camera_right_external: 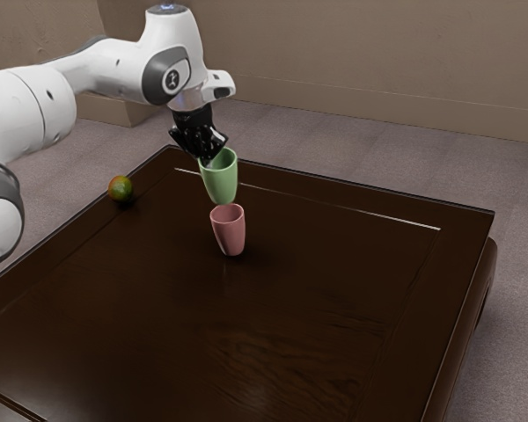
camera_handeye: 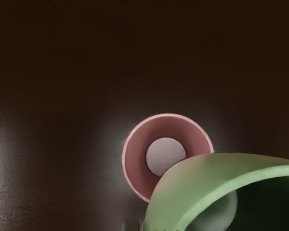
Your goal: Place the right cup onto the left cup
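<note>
Green cup gripped near rim by hand, base kept free for nesting; pink cup stood upright below hand, mouth presented.

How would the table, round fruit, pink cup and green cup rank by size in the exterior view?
Table
Green cup, just slightly; nearness to the camera may play a part
Pink cup
Round fruit

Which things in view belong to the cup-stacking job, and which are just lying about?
Part of the job:
green cup, held up in the jaws
pink cup, standing upright on the table, presumably to receive the green one

Just lying about:
round red-and-green fruit, near the table's edge
</note>
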Controlling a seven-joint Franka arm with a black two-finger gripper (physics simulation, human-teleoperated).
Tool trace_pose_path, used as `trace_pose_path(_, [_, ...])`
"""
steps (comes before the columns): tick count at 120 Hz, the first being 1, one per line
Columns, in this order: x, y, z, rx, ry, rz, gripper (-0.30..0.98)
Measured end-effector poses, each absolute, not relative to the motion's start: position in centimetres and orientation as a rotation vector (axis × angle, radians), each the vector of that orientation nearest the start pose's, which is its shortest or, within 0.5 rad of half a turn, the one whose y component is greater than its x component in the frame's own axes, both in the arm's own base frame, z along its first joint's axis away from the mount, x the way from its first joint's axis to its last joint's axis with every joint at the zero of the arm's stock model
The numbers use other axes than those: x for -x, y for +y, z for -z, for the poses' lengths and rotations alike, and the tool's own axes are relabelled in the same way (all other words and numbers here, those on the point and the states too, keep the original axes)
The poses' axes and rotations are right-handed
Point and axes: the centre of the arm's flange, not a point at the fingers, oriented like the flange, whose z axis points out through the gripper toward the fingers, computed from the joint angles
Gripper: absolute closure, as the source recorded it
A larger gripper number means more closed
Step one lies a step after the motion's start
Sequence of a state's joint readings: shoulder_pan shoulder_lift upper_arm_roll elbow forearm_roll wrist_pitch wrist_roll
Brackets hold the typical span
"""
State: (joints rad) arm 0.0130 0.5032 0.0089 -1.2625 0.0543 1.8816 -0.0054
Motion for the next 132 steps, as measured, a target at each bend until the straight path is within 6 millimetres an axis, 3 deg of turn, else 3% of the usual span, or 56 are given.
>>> trace_pose_path(13, [-73.5,3.5,-45.8,3.082,-0.049,0.171,0.79])
trace_pose_path(30, [-74.2,4.9,-43.6,3.102,-0.085,0.148,0.79])
trace_pose_path(66, [-74.3,4.9,-42.7,3.145,-0.104,0.15,0.79])
trace_pose_path(97, [-74.5,5.1,-39.7,3.165,-0.116,0.09,0.78])
trace_pose_path(120, [-74.5,5.0,-39.1,3.173,-0.114,0.08,0.37])
trace_pose_path(132, [-74.0,5.0,-41.3,3.17,-0.109,0.114,0.23])
